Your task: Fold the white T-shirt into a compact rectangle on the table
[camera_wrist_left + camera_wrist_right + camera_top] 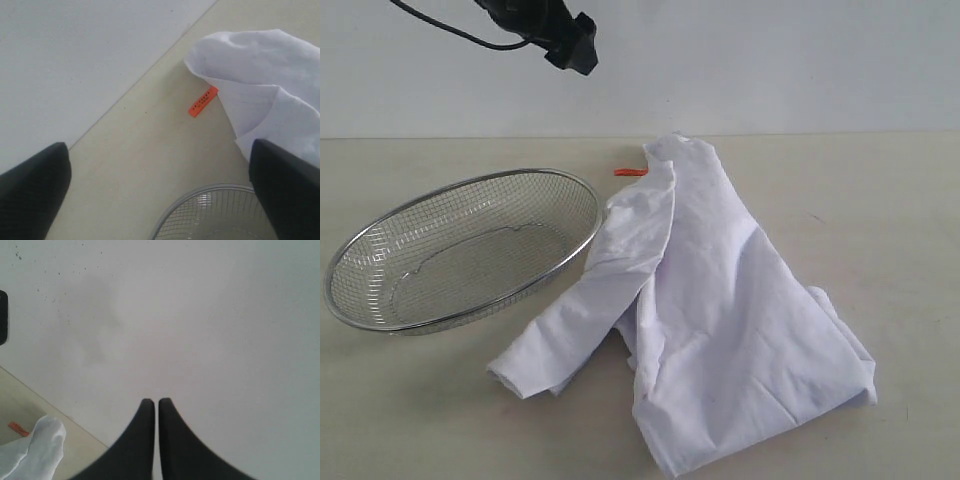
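The white T-shirt (720, 300) lies crumpled in a loose heap on the table (890, 200), with a sleeve trailing toward the front left. Its orange neck tag (629, 171) pokes out at the far edge; the dark lettering is visible. My left gripper (572, 48) hangs high above the table's back, behind the basket. In the left wrist view the left gripper (159, 146) is open and empty, with the shirt (265, 75) and tag (202, 101) beyond it. My right gripper (156, 401) is shut on nothing, facing the wall, with the shirt (35, 450) at the frame's corner. It is out of the exterior view.
A round wire-mesh metal basket (380, 260) stands empty on the left, its rim close to the shirt's sleeve; its rim (200, 192) shows below the left gripper. A pale wall (770, 60) rises behind the table's far edge.
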You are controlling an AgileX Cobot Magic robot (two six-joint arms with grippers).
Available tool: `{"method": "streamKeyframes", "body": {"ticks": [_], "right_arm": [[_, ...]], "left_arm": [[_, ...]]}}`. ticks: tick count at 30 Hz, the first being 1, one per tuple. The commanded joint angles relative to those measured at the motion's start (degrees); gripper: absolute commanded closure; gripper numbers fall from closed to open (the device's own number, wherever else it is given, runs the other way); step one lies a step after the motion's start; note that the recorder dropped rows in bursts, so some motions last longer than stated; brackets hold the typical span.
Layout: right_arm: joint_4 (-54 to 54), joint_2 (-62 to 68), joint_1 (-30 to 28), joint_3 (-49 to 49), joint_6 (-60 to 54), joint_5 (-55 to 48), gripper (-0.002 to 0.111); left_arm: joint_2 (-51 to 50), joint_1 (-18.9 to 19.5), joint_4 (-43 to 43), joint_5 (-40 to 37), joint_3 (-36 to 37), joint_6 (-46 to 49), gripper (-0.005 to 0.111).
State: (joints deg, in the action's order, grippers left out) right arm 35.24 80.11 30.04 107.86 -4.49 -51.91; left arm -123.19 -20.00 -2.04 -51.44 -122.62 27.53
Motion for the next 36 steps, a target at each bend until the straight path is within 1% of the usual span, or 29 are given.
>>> {"method": "streamKeyframes", "body": {"ticks": [1, 3, 5, 7, 10, 12, 14, 15, 18, 21, 24, 27, 29, 34, 36], "right_arm": [[0.09, -0.08, -0.35, 0.09, -0.58, -0.92, 0.108], [0.09, 0.03, -0.35, 0.09, -0.58, -2.95, 0.108], [0.09, 0.44, -0.35, 0.09, -0.58, -6.4, 0.108], [0.49, 0.57, -0.35, -0.91, -0.58, -7.82, 0.108], [0.49, 0.57, -0.35, -4.62, -0.49, -7.7, 0.108], [0.49, 0.57, -0.35, -8.43, 1.12, -6.95, 0.108], [0.49, 0.57, -0.35, -13.2, 4.49, -3.52, 0.108], [0.49, 0.57, -0.35, -15.26, 5.63, -1.65, 0.108], [-0.31, 0.57, -0.35, -23.33, 9.63, 6.48, 0.108], [-0.42, 0.57, -0.35, -30.9, 12.22, 14.02, 0.108], [-1.22, 0.57, -1.45, -37.93, 14.81, 22.05, 0.108], [-3.11, 0.57, -3.42, -42.3, 15.49, 28.22, 0.108], [-3.85, 0.57, -5.02, -43.94, 15.49, 31.12, 0.108], [-4.72, 0.57, -7.79, -44.48, 15.75, 33.51, 0.108], [-4.72, 0.57, -7.91, -44.48, 15.75, 33.51, 0.108]], "left_arm": [[1.21, -0.52, 5.91, 1.7, 0.2, 0.94, 0.018], [0.83, -0.52, 12.23, 1.75, 0.66, -2.44, 0.023], [0.56, 0.0, 16.89, 1.87, 2.07, -4.27, 0.037], [0.35, 1.25, 18.08, 2.01, 4.42, -4.27, 0.06], [-0.18, 3.46, 17.93, 2.01, 7.47, -4.27, 0.102], [-0.48, 4.9, 17.4, 2.15, 9.21, -3.99, 0.101], [-1.2, 6.54, 14.27, 3.25, 10.55, -3.73, 0.102], [-1.74, 7.44, 11.2, 3.82, 11.03, -2.3, 0.102], [-4.29, 9.59, 0.14, 1.85, 11.68, 6.68, 0.102], [-7.64, 10.17, -5.46, 0.65, 11.68, 9.41, 0.102], [-10.25, 10.17, -8.35, -0.38, 11.68, 10.66, 0.102], [-11.18, 10.17, -11.48, -2.42, 11.68, 11.72, 0.102], [-11.27, 10.17, -12.21, -2.4, 11.68, 11.72, 0.102], [-10.13, 10.17, -12.29, -3.35, 11.55, 9.73, 0.102], [-9.12, 10.17, -12.77, -4.13, 11.55, 9.73, 0.102]]}}
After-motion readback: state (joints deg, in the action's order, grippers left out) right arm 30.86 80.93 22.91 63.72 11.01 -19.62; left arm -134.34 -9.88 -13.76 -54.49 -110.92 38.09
